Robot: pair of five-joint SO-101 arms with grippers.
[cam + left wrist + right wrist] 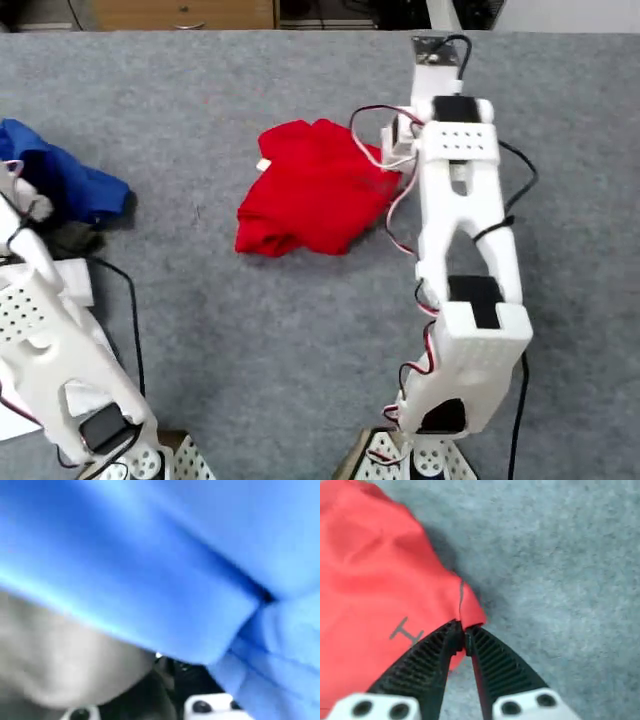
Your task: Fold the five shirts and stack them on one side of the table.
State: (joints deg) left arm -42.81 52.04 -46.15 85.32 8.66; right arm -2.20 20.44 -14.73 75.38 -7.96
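Right hand (464,629) is pinched together on the rim of the red shirt (380,580), with a fold of cloth nipped between the black tips. From the high view that shirt (315,190) sits crumpled mid-table, nowhere near folded, and its bulk spreads away from the grip toward the left arm's side. So any pull has to work from this one edge, I'd say. The right arm reaches straight out over the grey table (300,350) and is clearly the nearer one. The left arm (60,350) is well apart at the table's edge beside the bunched blue shirt (60,175). Over there the blue cloth (150,555) hangs right against the lens, and the left hand (162,667) is nearly shut, though I can't tell whether it is still closing. Collar and sleeves of the red shirt are lost in the crumple. A dark scrap and something white near the blue shirt are too cut off to name.
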